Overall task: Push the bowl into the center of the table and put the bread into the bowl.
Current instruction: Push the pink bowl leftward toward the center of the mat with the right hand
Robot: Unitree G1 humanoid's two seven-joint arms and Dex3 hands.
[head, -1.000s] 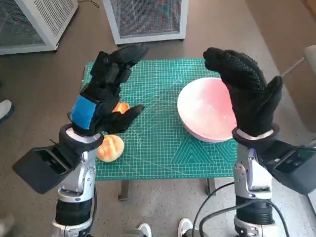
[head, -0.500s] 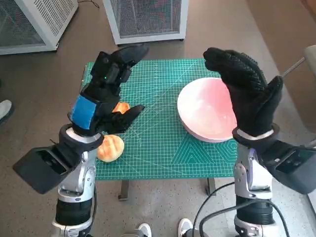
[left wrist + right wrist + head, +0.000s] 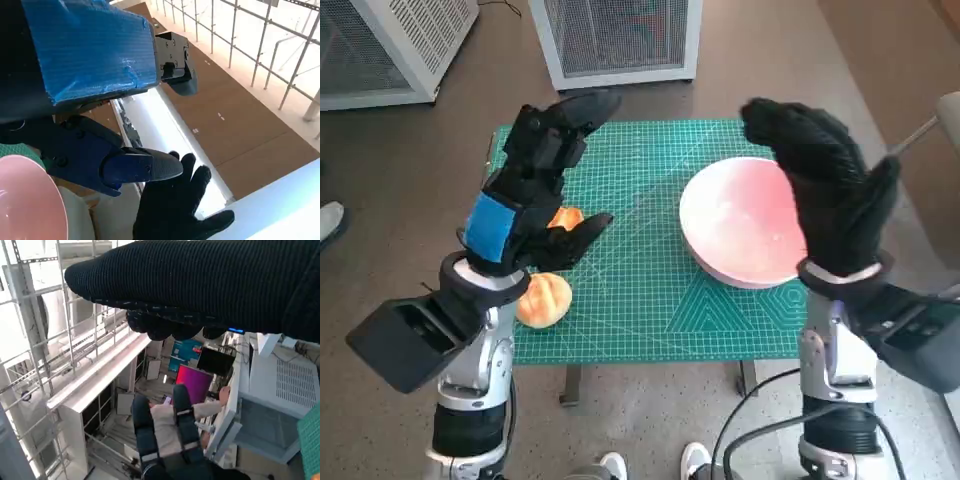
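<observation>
Hovering right hand (image 3: 825, 190) above bowl (image 3: 735, 220), fingers spread, empty. Bowl at bench (image 3: 640, 290) 3 o'clock side, centre lies toward 9. Left hand (image 3: 535, 180) wide, empty, raised; bread (image 3: 545, 298) at its 6 o'clock, near bench edge.

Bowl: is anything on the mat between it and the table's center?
Nothing visible. The green mat left of the pink bowl is bare toward the center; the bread lies farther left, beneath the left hand.
</observation>
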